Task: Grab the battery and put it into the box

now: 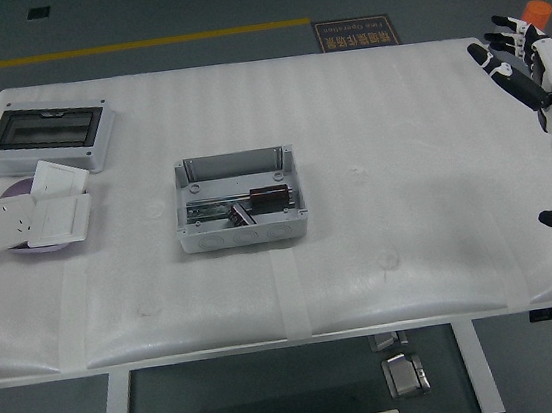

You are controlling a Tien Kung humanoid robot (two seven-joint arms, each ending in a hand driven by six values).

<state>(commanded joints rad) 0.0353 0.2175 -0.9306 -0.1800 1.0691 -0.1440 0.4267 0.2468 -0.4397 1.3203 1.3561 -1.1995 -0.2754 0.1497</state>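
Box (pixel 239 200): grey, open-topped, lying mid-surface, left of centre, its long side running left to right. Inside I see a dark rectangular block (pixel 268 196) toward the right half, lying on the metal fittings; I take it for the battery, though at this size I cannot be sure. Its long axis runs left to right, parallel to the box's front wall.

Right hand (pixel 522 61): at the far right edge of the surface, raised, fingers (pixel 493 60) spread and relaxed, holding nothing. The block lies well apart from it, to the left and nearer my side. The left hand does not show, so the right is the only hand I can place.

Judgement: if that block is the battery, it already sits in the box and the task reads as done. If another battery remains to be fetched, I see none on the bare surface (pixel 406 201).

Other items, all far left: a dark-windowed enclosure (pixel 49 137) at the back corner, and white socket plates (pixel 35 213) stacked on a purple disc (pixel 14 191). An orange-capped grey block (pixel 536 15) stands behind the right hand.
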